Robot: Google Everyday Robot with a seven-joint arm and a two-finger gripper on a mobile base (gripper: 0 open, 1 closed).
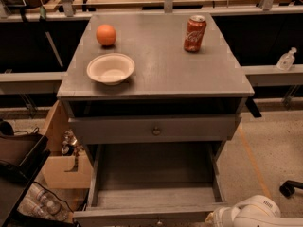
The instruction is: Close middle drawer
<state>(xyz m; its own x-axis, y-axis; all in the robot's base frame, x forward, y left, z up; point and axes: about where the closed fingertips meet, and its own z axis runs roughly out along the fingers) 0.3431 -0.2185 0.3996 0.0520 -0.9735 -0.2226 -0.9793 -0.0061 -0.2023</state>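
The middle drawer [154, 174] is pulled far out of the grey cabinet toward the camera. Its long empty box is open to view and its low front [142, 215] lies at the bottom edge of the frame. Above it, the taller-fronted top drawer [189, 129] with a small round knob [156, 131] stands slightly out. A white rounded part of my arm [251, 214] shows at the bottom right, beside the right front corner of the middle drawer. My gripper itself is below the frame and out of view.
On the cabinet top [156, 79] are an orange [106, 34], a white bowl [111, 68] and a red soda can [194, 33]. A cardboard box [64, 169] and a dark bin [19, 160] stand at the left. A bottle [286, 59] sits on a ledge at the right.
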